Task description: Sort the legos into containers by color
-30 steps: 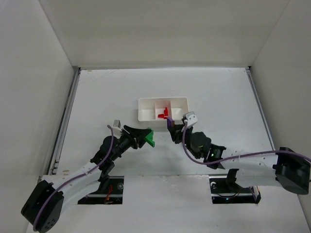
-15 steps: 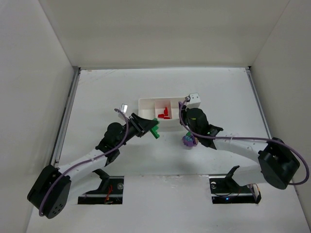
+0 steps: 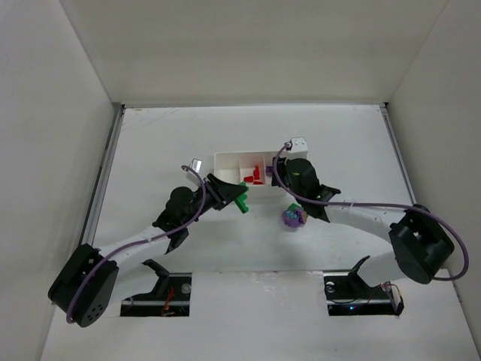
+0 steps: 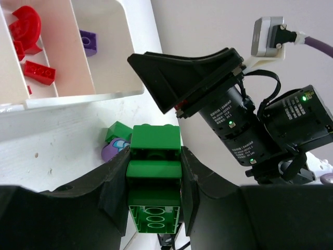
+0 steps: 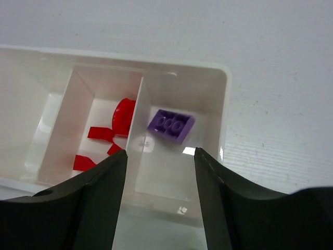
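Firmly closed, the left gripper pinches a green brick between its two fingers, just off the near wall of the white tray, toward the tray's left half. Across from it, the right gripper stands with its jaws apart and nothing between them, poised over the tray's right-hand compartment. Beneath that gap a purple brick lies on the floor of the right-hand compartment, close to the thin divider. Next door, the middle compartment holds several red pieces. Farther out, on the table near the tray's right end, a small cluster of loose pieces in purple and green lies beside the right arm.
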Tool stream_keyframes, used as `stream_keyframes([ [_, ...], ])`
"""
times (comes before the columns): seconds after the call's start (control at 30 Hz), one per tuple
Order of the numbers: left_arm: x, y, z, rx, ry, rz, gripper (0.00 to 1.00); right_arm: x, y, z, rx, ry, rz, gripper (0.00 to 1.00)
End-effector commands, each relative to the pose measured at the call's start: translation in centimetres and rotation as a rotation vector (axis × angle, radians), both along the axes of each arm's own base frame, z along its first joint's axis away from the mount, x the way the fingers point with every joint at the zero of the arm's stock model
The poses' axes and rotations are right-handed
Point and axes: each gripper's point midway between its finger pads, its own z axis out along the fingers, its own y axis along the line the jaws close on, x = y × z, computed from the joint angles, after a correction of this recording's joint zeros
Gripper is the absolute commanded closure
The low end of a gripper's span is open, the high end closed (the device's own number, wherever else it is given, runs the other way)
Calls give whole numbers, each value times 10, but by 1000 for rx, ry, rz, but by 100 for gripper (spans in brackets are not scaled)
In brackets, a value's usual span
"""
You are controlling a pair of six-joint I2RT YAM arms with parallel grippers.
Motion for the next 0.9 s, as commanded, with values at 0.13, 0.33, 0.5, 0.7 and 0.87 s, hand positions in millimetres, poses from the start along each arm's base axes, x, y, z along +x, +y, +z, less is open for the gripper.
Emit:
stream_keyframes([
  [0.13,14,-1,55,-105,-128,40,83,-54,29,75,259,-101,134,39],
  [0.33,7,-5,68,-138,-140,1,83,-141,73,91,421,-88,499,32],
  [0.5,-7,-7,81,-195,-168,-69,82,-162,81,91,501,-81,592,28],
  [0.7,-17,-3,90,-276,-166,-87,81,-179,86,103,653,-41,709,22],
  [0.87,-23,-2,90,-309,-164,-109,81,-198,91,120,765,-30,828,14],
])
